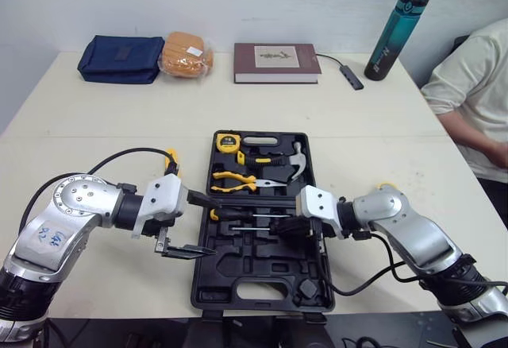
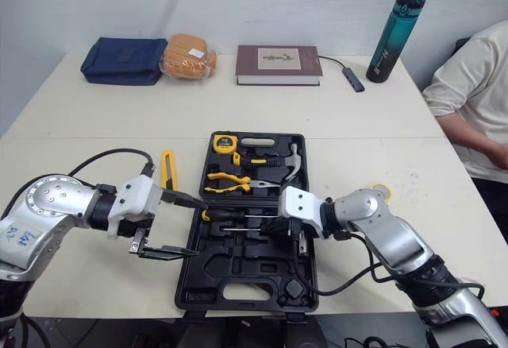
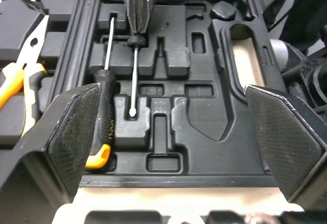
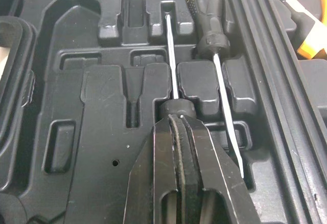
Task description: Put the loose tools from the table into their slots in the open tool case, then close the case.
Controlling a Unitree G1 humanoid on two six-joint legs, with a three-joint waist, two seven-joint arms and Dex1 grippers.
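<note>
While the head camera looks down, the open tool case [image 1: 238, 272] lies on the bench [image 1: 119, 117]. Its far half carries a tape measure [image 1: 228, 142], pliers [image 1: 234, 181] and a hammer [image 1: 295, 161]. A yellow utility knife [image 2: 167, 169] lies on the bench just beside the left edge of the case. The left hand [image 1: 216, 229] hovers at that edge, spread wide and holding nothing. The right hand [image 1: 295, 229] is over the near half.

From the left wrist, a black-and-yellow screwdriver [image 3: 104, 88] lies in its slot.

From the right wrist, the fingers [image 4: 204, 173] of the right hand are shut and empty over the handle of the other screwdriver [image 4: 172, 55], whose shaft lies in the neighbouring slot.
</note>
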